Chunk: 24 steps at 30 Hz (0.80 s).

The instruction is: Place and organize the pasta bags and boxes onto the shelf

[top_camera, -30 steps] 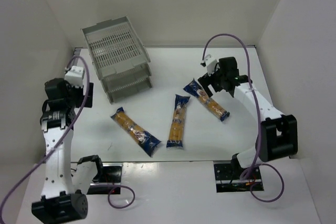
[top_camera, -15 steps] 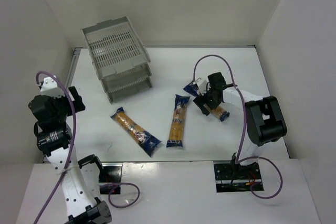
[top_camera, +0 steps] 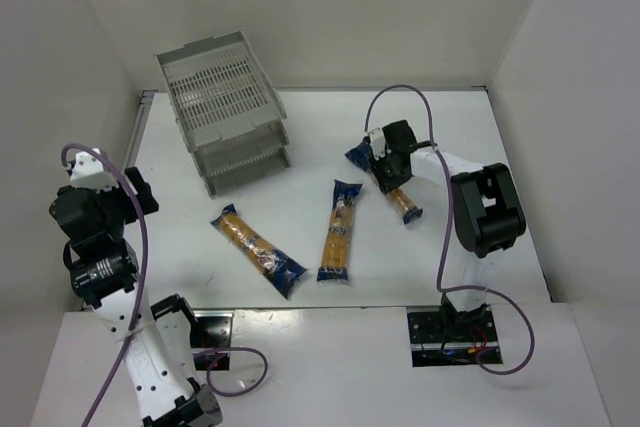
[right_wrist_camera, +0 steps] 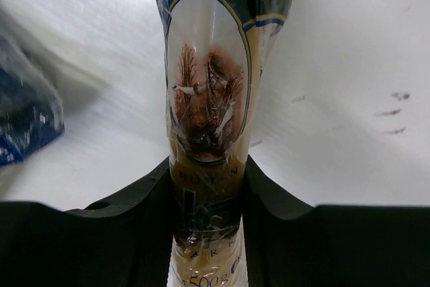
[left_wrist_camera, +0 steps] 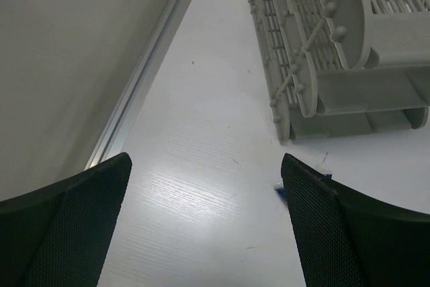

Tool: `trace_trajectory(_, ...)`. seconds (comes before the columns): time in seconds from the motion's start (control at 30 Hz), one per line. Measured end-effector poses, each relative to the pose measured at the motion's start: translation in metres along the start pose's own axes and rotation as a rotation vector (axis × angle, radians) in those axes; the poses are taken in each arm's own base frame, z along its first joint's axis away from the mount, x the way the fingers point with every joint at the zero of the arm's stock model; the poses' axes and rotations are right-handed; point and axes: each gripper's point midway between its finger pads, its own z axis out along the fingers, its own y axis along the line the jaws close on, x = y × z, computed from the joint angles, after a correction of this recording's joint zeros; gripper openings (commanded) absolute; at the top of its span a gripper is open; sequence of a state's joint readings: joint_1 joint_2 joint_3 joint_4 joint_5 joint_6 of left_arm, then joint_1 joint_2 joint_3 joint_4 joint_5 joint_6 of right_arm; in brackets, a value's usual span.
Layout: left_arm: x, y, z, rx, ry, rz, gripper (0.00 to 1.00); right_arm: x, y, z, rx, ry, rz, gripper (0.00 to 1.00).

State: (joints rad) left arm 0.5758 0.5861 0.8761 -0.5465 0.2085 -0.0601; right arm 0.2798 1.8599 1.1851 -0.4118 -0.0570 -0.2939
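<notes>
Three pasta bags with dark blue ends lie on the white table. My right gripper (top_camera: 386,163) (right_wrist_camera: 207,193) is shut on the right pasta bag (top_camera: 403,202) (right_wrist_camera: 207,92) near its middle, a finger pressing each side. The middle bag (top_camera: 338,232) and the left bag (top_camera: 257,244) lie free on the table. The grey three-tier shelf (top_camera: 225,107) (left_wrist_camera: 336,45) stands at the back left. My left gripper (left_wrist_camera: 205,199) is open over bare table near the left wall, short of the shelf front, with nothing between its fingers.
White walls close in the table on the left, back and right. A metal rail (left_wrist_camera: 144,78) runs along the left wall's foot. A blue bag end (right_wrist_camera: 27,115) lies just left of the held bag. Another blue tip (left_wrist_camera: 281,190) peeks beside my left gripper's right finger.
My right gripper came down onto the right bag and closed on it; the bag's far end shifted slightly. The left arm drew back toward the left wall.
</notes>
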Motion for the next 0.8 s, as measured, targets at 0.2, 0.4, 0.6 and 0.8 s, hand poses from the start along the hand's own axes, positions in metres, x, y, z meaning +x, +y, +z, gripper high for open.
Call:
trace_trajectory(0.2, -0.005, -0.002, -0.006, 0.004, -0.030, 0.007, 0.99, 0.024, -0.002, -0.022, -0.049, 0.043, 0.020, 0.00)
trace_trajectory(0.4, -0.008, -0.004, -0.011, 0.008, -0.053, 0.013, 0.99, -0.019, -0.015, -0.084, -0.057, -0.114, 0.031, 0.00)
trace_trajectory(0.6, -0.012, -0.007, -0.015, 0.017, -0.075, 0.019, 0.99, -0.054, -0.006, -0.127, -0.083, -0.270, 0.030, 0.00)
trace_trajectory(0.8, -0.015, -0.011, -0.013, 0.042, -0.082, 0.000, 0.99, -0.132, 0.000, -0.181, -0.086, -0.346, 0.086, 0.00)
